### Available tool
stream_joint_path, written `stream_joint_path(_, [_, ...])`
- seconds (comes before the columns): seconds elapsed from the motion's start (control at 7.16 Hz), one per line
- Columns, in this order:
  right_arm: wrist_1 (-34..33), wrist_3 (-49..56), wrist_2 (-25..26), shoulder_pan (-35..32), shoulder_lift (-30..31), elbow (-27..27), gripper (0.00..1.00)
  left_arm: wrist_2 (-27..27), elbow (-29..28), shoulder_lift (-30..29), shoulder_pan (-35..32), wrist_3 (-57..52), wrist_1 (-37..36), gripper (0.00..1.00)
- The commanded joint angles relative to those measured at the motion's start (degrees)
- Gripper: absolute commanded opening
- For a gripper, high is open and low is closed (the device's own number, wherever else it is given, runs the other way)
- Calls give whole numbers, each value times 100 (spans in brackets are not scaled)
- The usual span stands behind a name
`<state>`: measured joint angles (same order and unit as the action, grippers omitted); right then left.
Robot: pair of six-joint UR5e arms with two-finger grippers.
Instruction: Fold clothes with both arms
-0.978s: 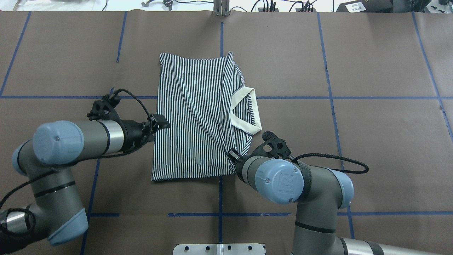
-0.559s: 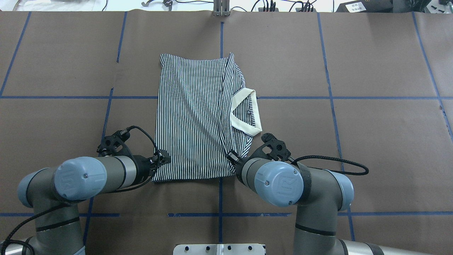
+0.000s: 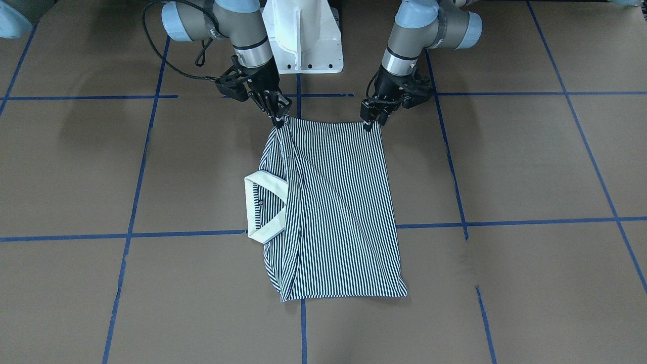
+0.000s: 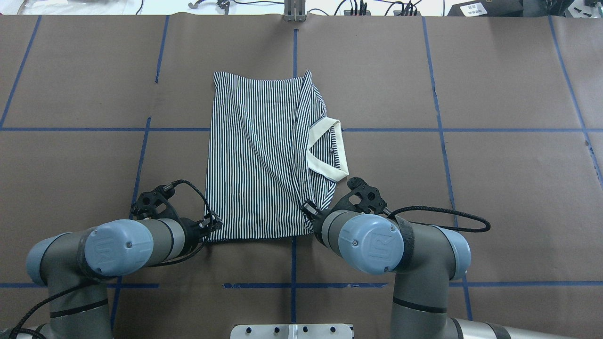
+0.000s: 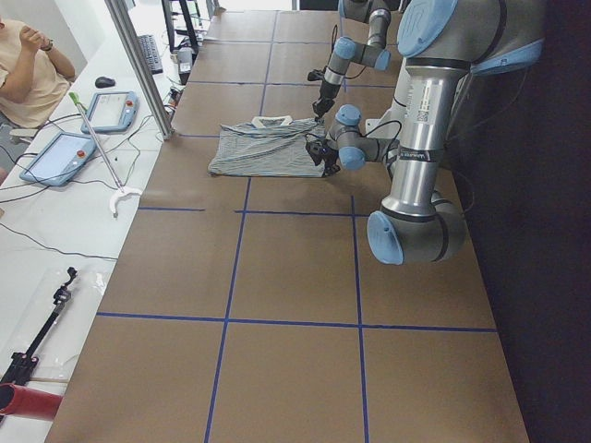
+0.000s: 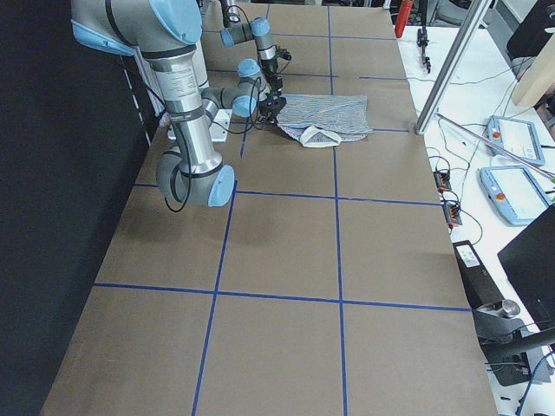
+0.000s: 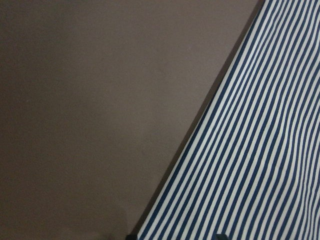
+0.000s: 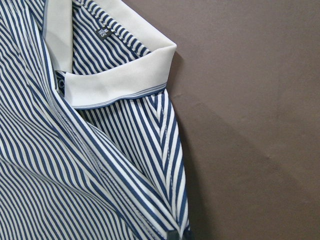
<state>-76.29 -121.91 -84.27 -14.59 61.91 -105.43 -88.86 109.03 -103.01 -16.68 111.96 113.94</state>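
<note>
The striped polo shirt (image 4: 254,155) lies folded lengthwise on the brown table, with its cream collar (image 4: 330,150) sticking out on the right side. My right gripper (image 4: 308,210) is at the shirt's near right corner, shut on the fabric, which rises to a point there (image 3: 279,119). My left gripper (image 4: 214,225) is low at the near left corner (image 3: 369,123). In the left wrist view its two fingertips stand apart at the bottom edge, with the shirt's edge (image 7: 250,150) between them. The right wrist view shows the collar (image 8: 115,80) and the folded stripes.
The white pedestal base (image 3: 303,35) stands between the arms. Blue tape lines cross the table (image 4: 471,188). Beyond the far edge are cables, a metal post (image 5: 138,65), teach pendants (image 5: 55,157) and a seated person (image 5: 28,65).
My left arm has swung back along the shirt's left edge, from its middle to the near left corner. The right arm and the shirt have stayed put.
</note>
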Motion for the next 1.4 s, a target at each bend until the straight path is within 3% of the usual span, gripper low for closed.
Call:
stream_joint_path(0.0, [9, 0, 15, 0, -3, -4, 0, 1, -31, 104, 51, 1, -21, 57])
stream_joint_path(0.28, [9, 0, 33, 0, -3, 4, 0, 1, 30, 114, 42, -8, -21, 54])
stream_joint_path(0.42, [9, 0, 33, 0, -12, 5, 0, 1, 22, 114, 51, 1, -21, 31])
stream_joint_path(0.56, [9, 0, 33, 0, -12, 5, 0, 1, 30, 106, 51, -8, -21, 0])
stream_joint_path(0.98, [0, -9, 51, 0, 5, -13, 0, 1, 144, 88, 51, -8, -21, 0])
stream_joint_path(1.26, [-35, -78, 85, 156, 468, -597, 0, -26, 1210, 88, 408, 297, -1007, 0])
